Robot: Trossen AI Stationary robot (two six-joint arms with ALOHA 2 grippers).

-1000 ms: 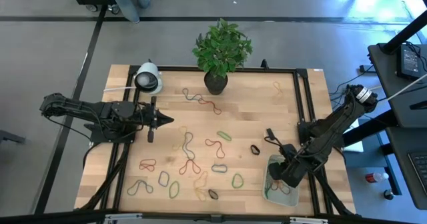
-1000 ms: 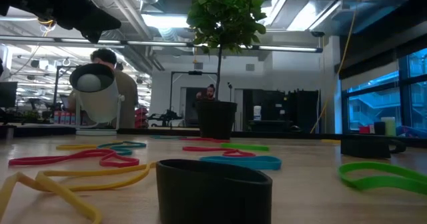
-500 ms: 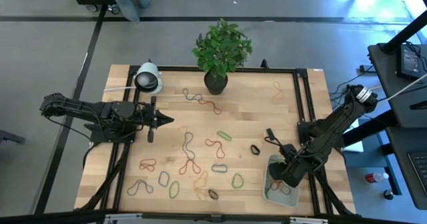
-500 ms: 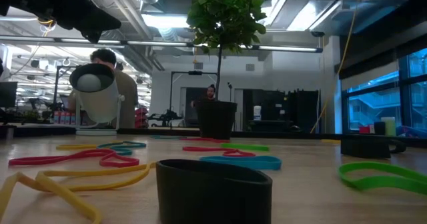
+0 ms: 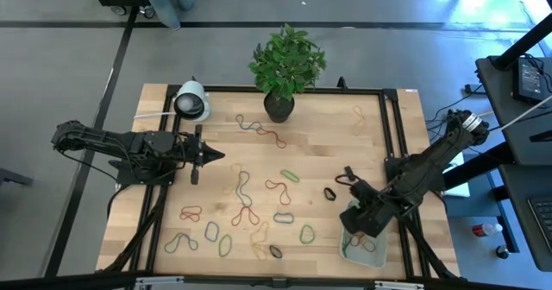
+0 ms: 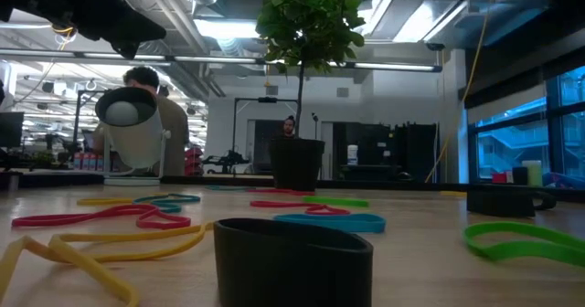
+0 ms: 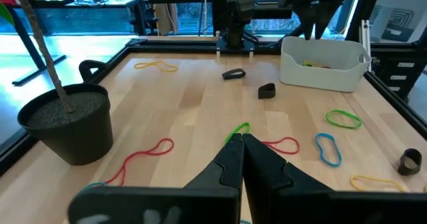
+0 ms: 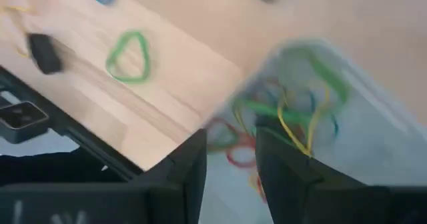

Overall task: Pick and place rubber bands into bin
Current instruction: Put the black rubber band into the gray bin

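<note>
The right gripper (image 5: 356, 221) hides part of the bin (image 5: 372, 255), a pale translucent tray at the table (image 5: 388, 152) edge near the right arm; the right wrist view is blurred. We see thin bands (image 8: 287, 117) tangled inside the bin, others (image 5: 246, 212) scattered on the wood. Since the earlier frame, the right gripper has risen, jaws apart, empty. The left gripper (image 5: 207, 155) waits, jaws closed.
</note>
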